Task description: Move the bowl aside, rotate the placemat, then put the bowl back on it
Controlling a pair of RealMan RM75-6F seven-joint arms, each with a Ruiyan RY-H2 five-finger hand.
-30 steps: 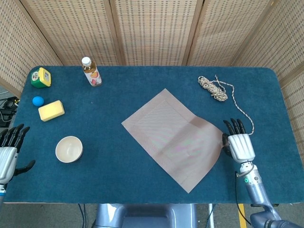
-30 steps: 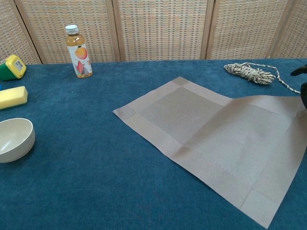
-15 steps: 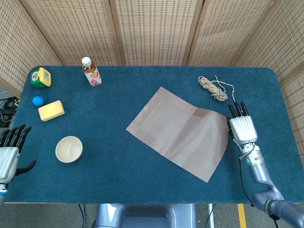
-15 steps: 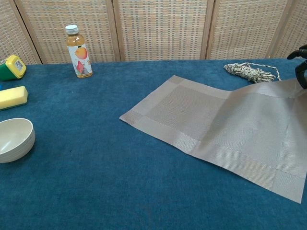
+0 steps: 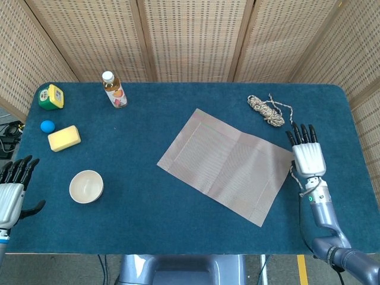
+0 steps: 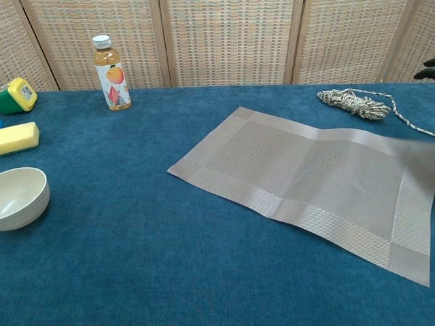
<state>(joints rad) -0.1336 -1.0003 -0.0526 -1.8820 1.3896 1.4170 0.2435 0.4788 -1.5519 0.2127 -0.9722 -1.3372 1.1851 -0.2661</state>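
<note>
Now the right hand [image 5: 308, 159] lies flat at the right edge of the placemat [image 5: 227, 165], fingers straight and apart, pointing away from the robot; it has let go of the mat's corner. The mat spreads out leftward from that hand, skewed on the blue surface [image 5: 148, 202], its near-right part slightly raised in the chest view. Just beyond the hand's fingertips a coil of rope [image 5: 266, 111] sits, its loose tail running toward the fingers.

Far to the left, the left hand [image 5: 12, 189] hovers at the surface's near-left edge, fingers spread, holding nothing. The bowl [image 5: 86, 186] stands just right of that hand, upright, well apart from the mat. Beyond the left hand lie a yellow sponge [image 5: 63, 138], a blue ball [image 5: 47, 126] and a green-and-yellow box [image 5: 51, 97]; a juice bottle [image 5: 114, 89] stands further back.
</note>
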